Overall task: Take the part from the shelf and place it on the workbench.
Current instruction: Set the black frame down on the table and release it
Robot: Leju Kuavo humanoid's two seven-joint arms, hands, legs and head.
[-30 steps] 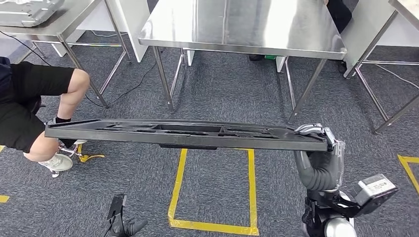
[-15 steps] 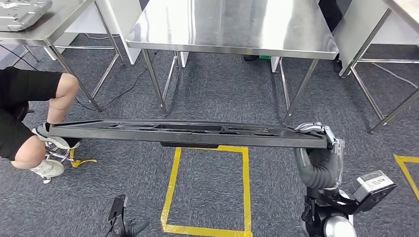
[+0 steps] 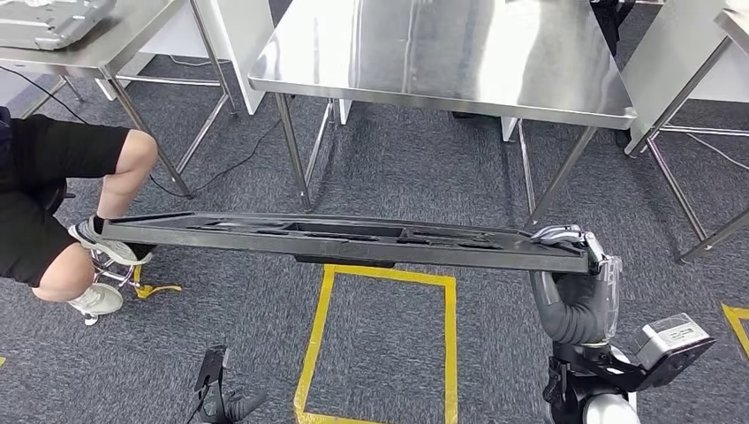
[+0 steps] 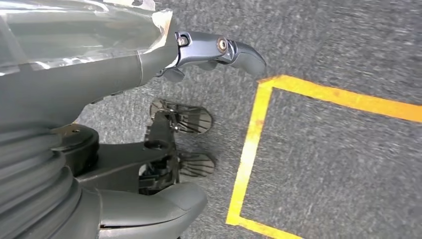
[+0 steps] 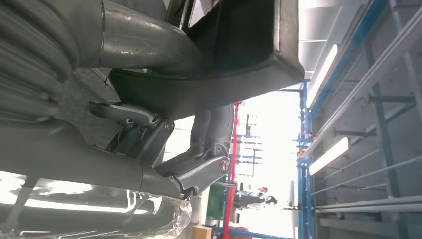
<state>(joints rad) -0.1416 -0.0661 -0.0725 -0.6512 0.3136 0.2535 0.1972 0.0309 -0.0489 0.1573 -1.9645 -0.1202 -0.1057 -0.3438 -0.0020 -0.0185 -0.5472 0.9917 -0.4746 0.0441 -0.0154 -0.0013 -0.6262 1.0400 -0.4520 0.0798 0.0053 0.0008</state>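
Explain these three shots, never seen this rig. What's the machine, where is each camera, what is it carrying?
It is a two-legged humanoid robot with two dark grey arms that end in many-fingered hands.

The head view looks forward and down from high on its body. The long black part runs across the picture, gripped at one end by the right hand. Ahead stands a steel workbench, its visible top bare, and yellow tape marks a box on the grey carpet. A seated person's leg is at the left.

The left wrist view sits just behind the left hand, which hangs low over the carpet with its fingers apart, holding nothing.

The right wrist view, turned on its side, sits behind the right hand, whose fingers clamp the part's edge.
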